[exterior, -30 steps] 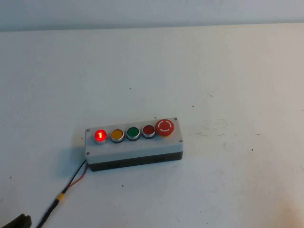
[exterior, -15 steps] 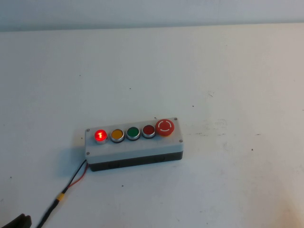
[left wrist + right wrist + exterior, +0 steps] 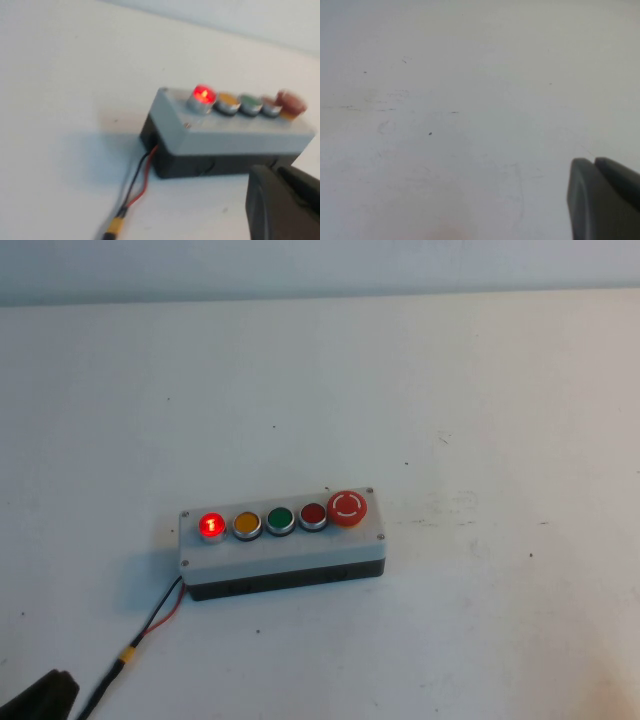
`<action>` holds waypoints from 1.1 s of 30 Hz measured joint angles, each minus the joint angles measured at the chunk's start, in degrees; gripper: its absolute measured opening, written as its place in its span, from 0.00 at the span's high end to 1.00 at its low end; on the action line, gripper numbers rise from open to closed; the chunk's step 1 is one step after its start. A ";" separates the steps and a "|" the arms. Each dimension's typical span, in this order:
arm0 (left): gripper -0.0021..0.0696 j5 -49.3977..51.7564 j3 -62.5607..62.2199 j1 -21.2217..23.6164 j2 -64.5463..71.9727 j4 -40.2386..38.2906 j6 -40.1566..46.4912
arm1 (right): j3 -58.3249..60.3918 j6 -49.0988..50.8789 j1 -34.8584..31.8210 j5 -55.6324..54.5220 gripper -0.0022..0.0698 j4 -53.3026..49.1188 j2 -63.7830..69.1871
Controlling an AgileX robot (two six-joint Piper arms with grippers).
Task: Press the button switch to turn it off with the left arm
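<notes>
A grey button box [image 3: 282, 552] with a black base sits mid-table. Its leftmost button [image 3: 211, 525] glows red; beside it stand an orange [image 3: 247, 523], a green [image 3: 280, 519] and a dark red button [image 3: 313, 515], then a big red mushroom button [image 3: 348, 507]. In the left wrist view the box [image 3: 220, 140] shows with the lit button [image 3: 201, 95]. My left gripper [image 3: 40, 702] is at the near left corner, shut and empty, short of the box; it also shows in the left wrist view [image 3: 276, 171]. My right gripper [image 3: 594, 162] is shut over bare table, out of the high view.
A red and black cable [image 3: 150, 625] with a yellow band runs from the box's left end toward the near left corner, close to my left gripper. The white table [image 3: 480, 390] ends at a pale wall at the back.
My left gripper has come a little further into the high view at the near left corner. The box and the lit button are unchanged.
</notes>
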 joint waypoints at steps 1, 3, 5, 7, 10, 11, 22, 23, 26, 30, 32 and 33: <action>0.97 -1.50 0.00 0.00 0.00 -2.81 -1.06 | 0.00 0.00 0.00 0.00 0.99 0.00 0.00; 0.97 -5.01 0.00 0.00 0.00 -9.04 -2.36 | 0.00 0.00 0.00 0.00 0.99 0.00 0.00; 0.97 -7.89 0.00 0.00 0.00 -11.95 -2.82 | 0.00 0.00 0.00 0.00 0.99 0.00 0.00; 0.97 -10.92 0.00 0.00 0.00 -13.07 -2.94 | 0.00 0.00 0.00 0.00 0.99 0.00 0.00; 0.97 -13.22 -0.18 0.00 0.00 -16.40 -4.21 | 0.00 0.00 0.00 0.00 0.99 0.00 0.00; 0.97 -12.43 -0.85 0.00 0.25 -17.69 -4.35 | 0.00 0.00 0.00 0.00 0.99 0.00 0.00; 0.97 28.05 -34.94 0.00 34.04 -2.70 -4.73 | 0.00 0.00 0.00 0.00 0.99 0.00 0.00; 0.97 31.07 -37.74 0.00 37.09 -0.92 -4.11 | 0.00 0.00 0.00 0.00 0.99 0.00 0.00; 0.97 39.46 -47.12 0.00 47.50 3.75 -1.92 | 0.00 0.00 0.00 0.00 0.99 0.00 0.00; 0.97 44.77 -56.29 -0.15 61.57 5.63 2.42 | 0.00 0.00 0.00 0.00 0.99 0.00 0.00; 0.97 45.75 -59.90 -1.30 67.44 6.32 3.94 | 0.00 0.00 0.00 0.00 0.99 0.00 0.00; 0.97 46.35 -61.85 -2.06 70.48 6.61 4.43 | 0.00 0.00 0.00 0.00 0.99 0.00 0.00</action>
